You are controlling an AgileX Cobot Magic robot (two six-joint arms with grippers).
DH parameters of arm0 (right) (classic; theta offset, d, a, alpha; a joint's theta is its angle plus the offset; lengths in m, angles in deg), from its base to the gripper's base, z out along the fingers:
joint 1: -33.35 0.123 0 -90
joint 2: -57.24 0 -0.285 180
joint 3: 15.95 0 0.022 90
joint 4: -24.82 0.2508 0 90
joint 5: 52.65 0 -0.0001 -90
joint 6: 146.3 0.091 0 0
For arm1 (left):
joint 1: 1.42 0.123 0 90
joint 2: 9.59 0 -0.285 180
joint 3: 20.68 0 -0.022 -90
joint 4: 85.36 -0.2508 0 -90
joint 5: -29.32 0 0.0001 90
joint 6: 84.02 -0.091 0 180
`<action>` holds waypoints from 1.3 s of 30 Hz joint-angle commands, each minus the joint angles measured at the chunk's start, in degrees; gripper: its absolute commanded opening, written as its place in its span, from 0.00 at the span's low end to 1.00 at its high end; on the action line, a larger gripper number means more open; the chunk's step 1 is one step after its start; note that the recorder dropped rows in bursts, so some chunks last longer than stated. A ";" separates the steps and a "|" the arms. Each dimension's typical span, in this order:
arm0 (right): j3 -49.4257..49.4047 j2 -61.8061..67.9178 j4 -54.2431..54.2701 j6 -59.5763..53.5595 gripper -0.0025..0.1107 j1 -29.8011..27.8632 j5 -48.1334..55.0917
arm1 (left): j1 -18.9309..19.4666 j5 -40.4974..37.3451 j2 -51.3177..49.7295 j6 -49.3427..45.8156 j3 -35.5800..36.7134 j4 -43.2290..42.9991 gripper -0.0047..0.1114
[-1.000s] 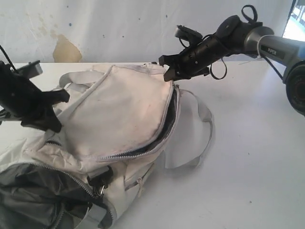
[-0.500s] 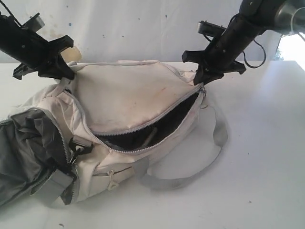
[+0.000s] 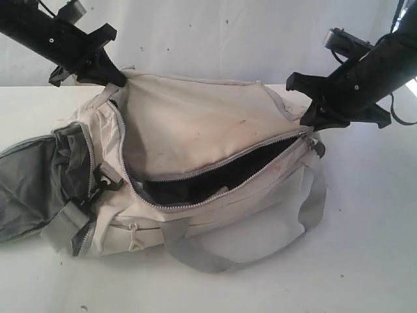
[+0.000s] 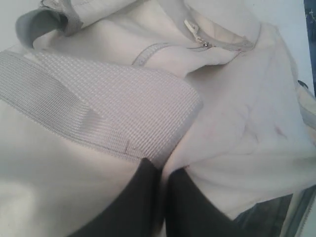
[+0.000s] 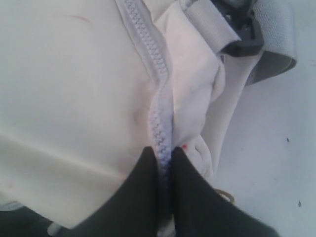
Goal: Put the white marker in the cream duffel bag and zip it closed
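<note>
The cream duffel bag (image 3: 195, 124) lies stretched across the table, held at both ends. Its main zip (image 3: 215, 171) gapes open along the front and shows dark lining. My left gripper (image 3: 109, 74) is shut on cream fabric at the bag's far-left end, beside a grey webbing strap (image 4: 98, 108); its black fingers (image 4: 143, 197) pinch the cloth at the left gripper (image 4: 162, 165). My right gripper (image 3: 311, 120) is shut on the zip's right end; the right gripper (image 5: 164, 151) clamps the zip tape (image 5: 148, 44). The white marker is hidden; a pale sliver (image 3: 219, 192) in the opening cannot be identified.
The bag's grey side pocket (image 3: 29, 186) sags open at the left, next to a black buckle (image 3: 107, 177). A grey handle loop (image 3: 208, 257) lies on the white table (image 3: 365, 248) in front. A stained white wall (image 3: 215, 39) stands close behind.
Both grippers have risen and moved apart, the right one far to the right. The bag has swung round and been pulled out lengthwise, and its zip opening now faces the front.
</note>
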 commanded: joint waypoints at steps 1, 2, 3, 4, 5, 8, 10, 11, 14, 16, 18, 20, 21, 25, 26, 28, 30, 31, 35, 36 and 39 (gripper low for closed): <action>-3.20 -0.94 -7.53 -0.34 0.02 -1.82 0.86 | 1.99 1.96 0.40 -0.99 -0.99 -4.55 0.26; -3.38 -0.94 -7.53 -0.34 0.02 -1.82 0.86 | 1.99 1.53 0.40 -1.12 -0.99 -4.67 0.33; -3.51 -0.94 -7.53 -0.34 0.02 -1.82 0.86 | 1.99 1.40 0.40 -1.12 -0.99 -4.79 0.42; -3.51 -0.94 -7.53 -0.34 0.02 -1.82 0.86 | 1.99 1.40 0.66 -0.72 -0.99 -4.79 0.50; -3.51 -0.94 -7.53 -0.34 0.02 -1.82 0.86 | 1.99 1.40 0.77 -0.26 -0.99 -4.79 0.56; -3.51 -0.94 -7.53 -0.34 0.02 -1.82 0.86 | 1.99 1.52 1.88 0.37 -0.99 -5.16 0.63; -3.48 -0.94 -7.53 -0.34 0.02 -1.82 0.86 | 1.99 0.83 2.96 0.37 -0.99 -5.16 0.62; -3.48 -0.94 -7.53 -0.34 0.03 -1.82 0.86 | 1.99 0.83 3.36 0.37 -0.99 -5.03 0.61; -3.48 -0.94 -6.78 -0.92 0.13 -1.82 -0.52 | 1.50 0.83 4.75 0.37 -0.99 -4.93 0.58; -3.48 -0.94 -5.14 -2.13 0.26 -1.82 -2.35 | 0.54 0.83 5.68 0.37 -0.99 -4.93 0.57; -2.73 -0.94 -4.77 -2.34 0.41 -1.82 -1.71 | -0.69 0.83 6.46 0.37 -0.99 -5.34 0.57; -1.55 -1.03 -5.40 -2.34 0.50 -1.89 0.86 | -2.04 0.83 7.26 0.37 -0.99 -5.44 0.57; -0.56 -1.03 -5.42 -2.59 0.54 -2.27 2.80 | -2.76 0.83 7.66 0.37 -0.99 -5.44 0.57; 1.48 -1.03 -5.51 -3.85 0.54 -4.68 10.11 | -5.54 0.83 8.47 0.37 -0.99 -7.16 0.53; 1.64 -1.03 -5.51 -4.50 0.53 -5.67 12.01 | -6.26 0.83 8.75 0.47 -0.99 -8.02 0.52; 1.64 -1.03 -5.39 -6.82 0.50 -7.72 15.14 | -7.70 0.83 8.89 1.44 -0.99 -10.27 0.50; 1.64 -1.03 -5.39 -9.90 0.45 -9.97 18.20 | -9.06 0.83 9.01 2.14 -0.99 -13.35 0.47; 1.64 -1.03 -5.39 -12.74 0.42 -10.61 19.97 | -9.86 0.83 9.16 2.75 -0.99 -15.22 0.46; 0.13 -1.03 -5.10 -26.74 0.25 -11.48 22.38 | -12.15 0.83 9.16 5.17 -0.99 -20.99 0.45; -0.78 -1.03 -5.10 -28.59 0.22 -11.48 21.33 | -12.46 0.83 9.16 5.89 -0.99 -21.27 0.44; -3.97 -0.42 -4.45 -35.24 0.20 -11.48 16.93 | -12.93 0.83 9.16 6.61 -0.99 -20.58 0.44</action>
